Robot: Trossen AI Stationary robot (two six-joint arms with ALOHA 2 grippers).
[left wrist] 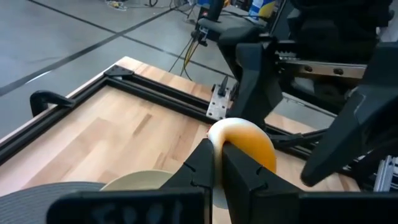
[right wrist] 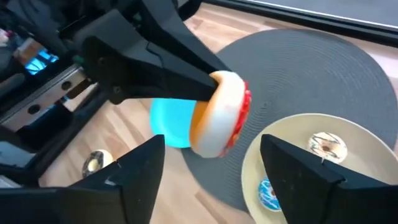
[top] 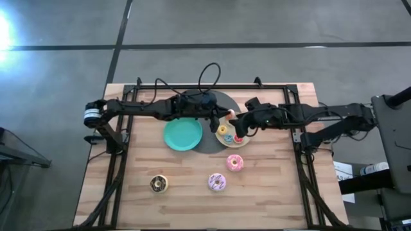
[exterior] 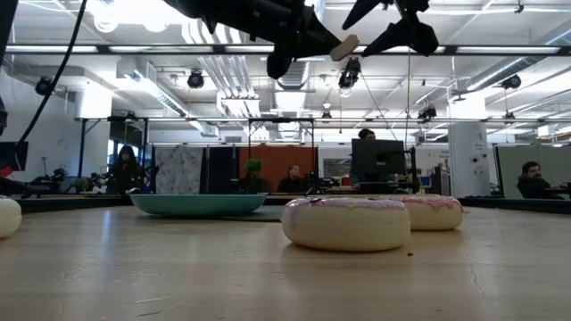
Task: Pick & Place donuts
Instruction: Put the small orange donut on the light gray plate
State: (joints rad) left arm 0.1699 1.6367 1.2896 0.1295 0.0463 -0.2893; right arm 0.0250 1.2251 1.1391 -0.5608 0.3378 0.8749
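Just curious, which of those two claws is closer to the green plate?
Left. The left gripper, pinching a tiny donut, hangs just past the teal plate's rim; the right gripper is farther off, over the beige plate.

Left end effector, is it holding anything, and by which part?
Yes: the left end effector pinches a small orange-and-red donut by its rim, above the beige plate.

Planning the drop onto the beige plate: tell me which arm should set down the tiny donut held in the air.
Right. The left pincer is already shut on the tiny red-iced toy ring donut, close by the round beige plate; the right pincer is open and empty, ready to take it over.
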